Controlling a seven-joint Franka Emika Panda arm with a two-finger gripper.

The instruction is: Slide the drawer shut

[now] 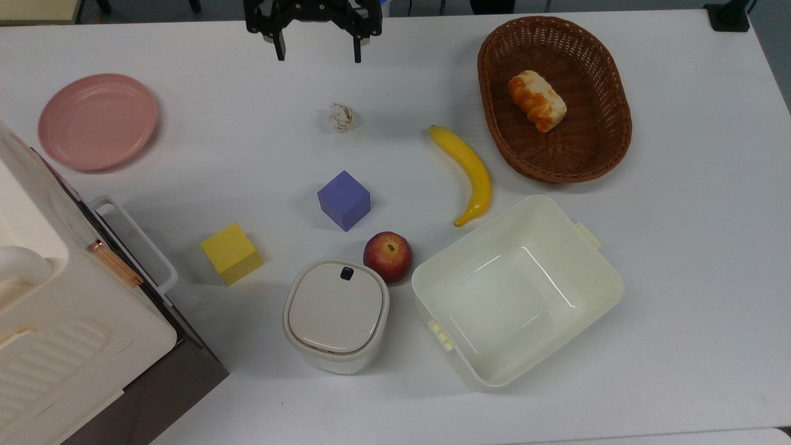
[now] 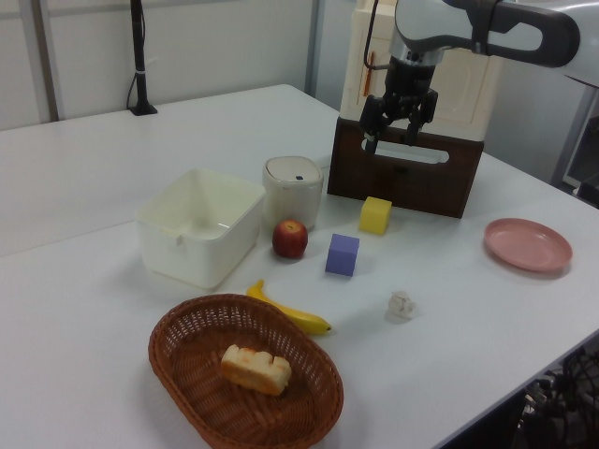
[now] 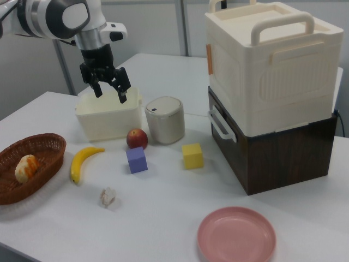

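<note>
Dark-brown-fronted wooden drawer with white loop handle (image 1: 139, 244) sits at 8 o'clock in the top view, looks nearly shut. Black two-finger pincer (image 1: 316, 50) hangs spread, empty, at 12 o'clock. Risk: approach clips yellow cube (image 1: 231, 253) or hooks the handle. Count: 2 cubes incl. purple cube (image 1: 344, 199), 1 drawer.

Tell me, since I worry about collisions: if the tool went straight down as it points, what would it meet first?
Probably bare table: the tool, open, hangs above white surface. The crumpled paper ball seems just off that line, though depth is unclear.
</note>
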